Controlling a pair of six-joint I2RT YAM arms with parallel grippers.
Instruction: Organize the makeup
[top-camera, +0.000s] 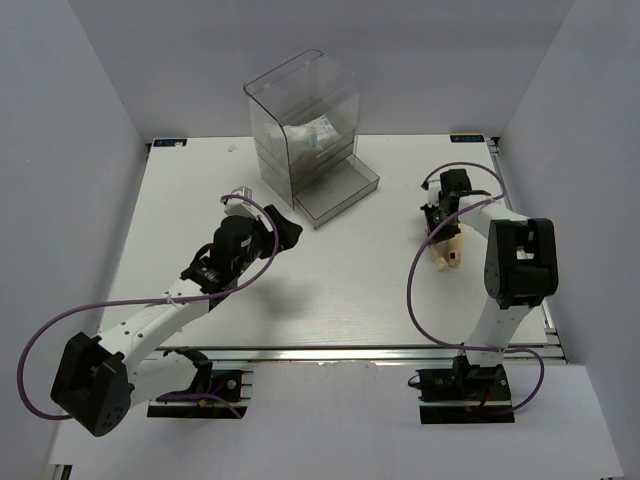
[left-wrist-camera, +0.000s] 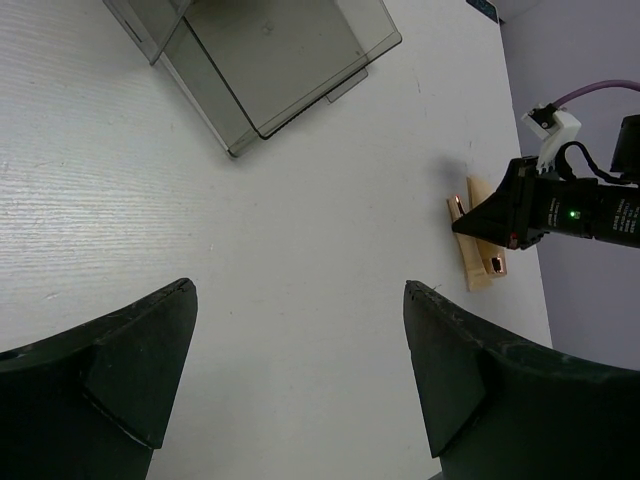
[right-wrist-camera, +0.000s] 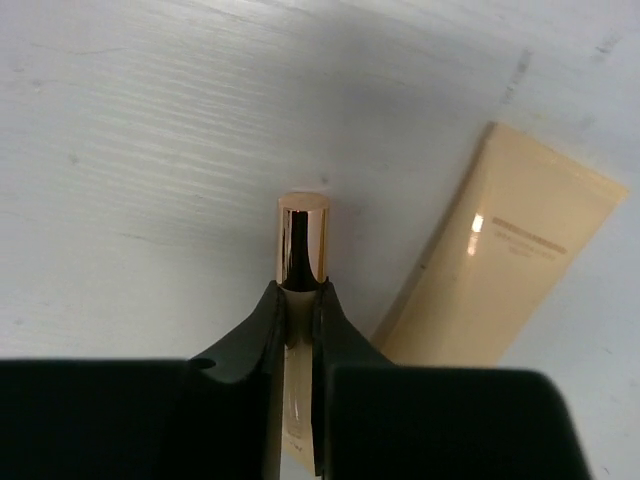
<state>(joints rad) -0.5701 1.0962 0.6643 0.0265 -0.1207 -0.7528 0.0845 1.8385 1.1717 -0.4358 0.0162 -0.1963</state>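
My right gripper (top-camera: 441, 238) (right-wrist-camera: 298, 290) is shut on the slim beige stick (right-wrist-camera: 303, 240) just behind its shiny gold cap, low over the table at the right. The beige tube (right-wrist-camera: 497, 272) lies right beside it; both show as a beige patch in the top view (top-camera: 446, 256) and in the left wrist view (left-wrist-camera: 482, 255). My left gripper (top-camera: 283, 230) (left-wrist-camera: 300, 290) is open and empty over the table, near the drawer box. Two white sachets (top-camera: 312, 135) sit inside the clear drawer box (top-camera: 300, 110). The peach sponges are not in view.
The box's lowest drawer (top-camera: 345, 190) (left-wrist-camera: 275, 60) is pulled out toward the table middle and looks empty. White walls close in the table on the left, back and right. The right arm's purple cable (top-camera: 412, 290) loops over the table.
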